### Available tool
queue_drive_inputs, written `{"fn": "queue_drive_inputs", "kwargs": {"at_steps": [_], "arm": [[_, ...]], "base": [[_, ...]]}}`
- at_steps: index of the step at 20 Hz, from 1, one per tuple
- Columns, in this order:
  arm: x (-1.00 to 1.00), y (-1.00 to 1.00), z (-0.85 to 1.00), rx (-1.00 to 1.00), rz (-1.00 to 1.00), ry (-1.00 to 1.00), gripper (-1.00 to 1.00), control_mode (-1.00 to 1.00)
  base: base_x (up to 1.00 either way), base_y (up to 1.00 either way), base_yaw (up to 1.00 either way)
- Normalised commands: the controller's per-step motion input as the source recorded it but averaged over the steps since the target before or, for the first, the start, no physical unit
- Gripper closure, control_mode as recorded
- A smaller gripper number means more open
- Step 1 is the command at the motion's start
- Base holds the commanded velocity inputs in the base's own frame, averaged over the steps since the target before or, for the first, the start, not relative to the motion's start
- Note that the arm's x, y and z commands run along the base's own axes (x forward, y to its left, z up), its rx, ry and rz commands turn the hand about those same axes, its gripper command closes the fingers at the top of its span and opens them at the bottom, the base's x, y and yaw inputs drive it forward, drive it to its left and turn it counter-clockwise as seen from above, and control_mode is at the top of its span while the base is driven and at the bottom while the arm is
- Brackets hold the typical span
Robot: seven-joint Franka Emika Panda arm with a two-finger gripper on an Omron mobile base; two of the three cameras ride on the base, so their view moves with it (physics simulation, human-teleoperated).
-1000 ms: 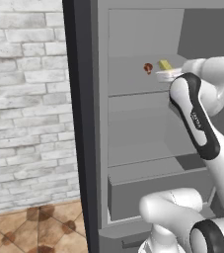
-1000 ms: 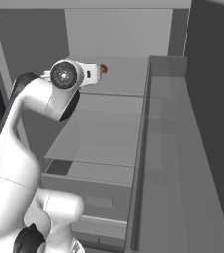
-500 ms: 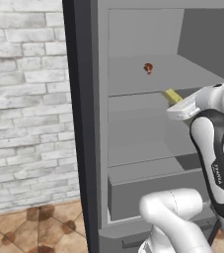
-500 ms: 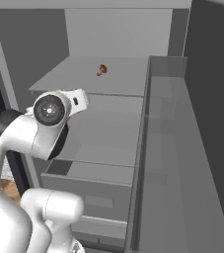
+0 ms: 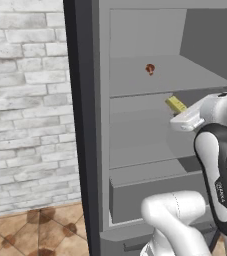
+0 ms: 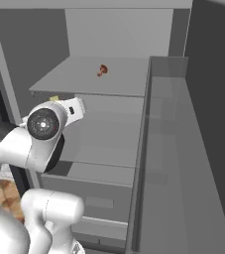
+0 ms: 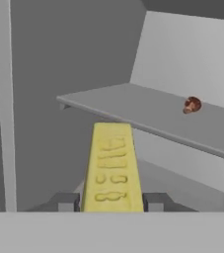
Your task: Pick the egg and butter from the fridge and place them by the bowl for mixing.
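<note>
While my own arm hides most of the butter from the right base camera, I hold the butter (image 7: pixel 112 168) clamped between my fingers, in front of the fridge (image 5: pixel 150 35) and below its upper shelf's edge. The mushroom (image 5: pixel 150 69) sits alone on that shelf, bare shelf all around it.

Butter's (image 7: pixel 112 168) near end behind the gripper (image 7: pixel 111 201); mushroom's (image 5: pixel 150 69) details too small.

Yellow butter (image 7: pixel 112 168) stick gripped lengthwise, off the shelf; reddish-brown mushroom (image 5: pixel 150 69) on upper fridge (image 5: pixel 135 40) shelf
</note>
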Motion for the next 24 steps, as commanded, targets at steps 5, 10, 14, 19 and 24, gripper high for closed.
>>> {"fn": "queue_drive_inputs", "kwargs": {"at_steps": [5, 10, 14, 19, 24], "arm": [[-0.47, 0.00, -0.22, -0.03, 0.07, 0.02, 1.00, 1.00], [0.00, 0.00, 0.00, 0.00, 0.00, 0.00, 1.00, 1.00], [0.00, 0.00, 0.00, 0.00, 0.00, 0.00, 1.00, 1.00], [0.00, 0.00, 0.00, 0.00, 0.00, 0.00, 1.00, 1.00], [0.00, 0.00, 0.00, 0.00, 0.00, 0.00, 1.00, 1.00]], "base": [[-0.40, -0.01, 0.07], [-0.99, 0.07, 0.23], [-0.80, 0.56, 0.46], [-0.51, 0.81, 0.70], [-0.25, 0.98, 0.69]]}}
